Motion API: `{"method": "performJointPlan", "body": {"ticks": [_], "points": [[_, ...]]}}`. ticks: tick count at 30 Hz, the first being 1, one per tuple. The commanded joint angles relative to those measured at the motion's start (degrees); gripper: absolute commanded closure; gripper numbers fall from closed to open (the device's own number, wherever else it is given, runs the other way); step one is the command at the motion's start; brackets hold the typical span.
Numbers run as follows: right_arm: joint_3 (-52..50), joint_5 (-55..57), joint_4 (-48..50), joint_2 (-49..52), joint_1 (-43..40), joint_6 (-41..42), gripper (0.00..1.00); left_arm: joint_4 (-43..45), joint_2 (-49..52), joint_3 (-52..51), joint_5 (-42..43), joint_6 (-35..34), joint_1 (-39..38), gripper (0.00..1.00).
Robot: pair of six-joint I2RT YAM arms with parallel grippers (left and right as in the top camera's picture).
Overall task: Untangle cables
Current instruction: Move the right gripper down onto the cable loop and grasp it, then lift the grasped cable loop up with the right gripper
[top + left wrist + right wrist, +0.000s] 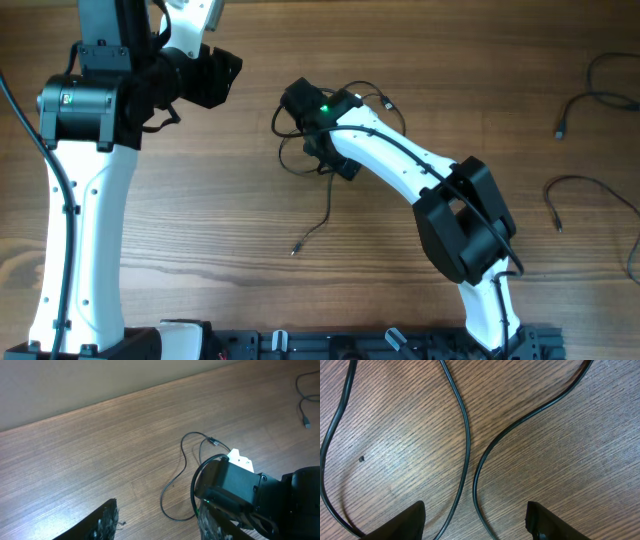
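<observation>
The cables are thin black wires. A tangle of them lies mid-table under my right gripper, and one strand trails down to a small plug. In the right wrist view that gripper is open just above the wood, with two strands running between its fingers and neither one pinched. My left gripper hangs to the left of the tangle. It is open and holds nothing, and a cable loop lies ahead of it.
Two separate cables lie at the right side of the table, one far and one nearer. The right arm's black wrist fills the lower right of the left wrist view. A wall edge runs behind the table.
</observation>
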Motion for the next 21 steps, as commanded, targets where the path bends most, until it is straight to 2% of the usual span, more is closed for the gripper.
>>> {"method": "performJointPlan", "body": {"ticks": [1,21], "points": [[-0.5,-1.1,0.2,2.0,0.2,1.6,0.34,-0.4,-0.7,0.1,-0.3,0.7,0.2,0.47],[-0.5,-0.7,3.1,5.4,0.2,1.2,0.34,-0.7,-0.8,0.1,-0.3,0.7,0.2,0.47]]}}
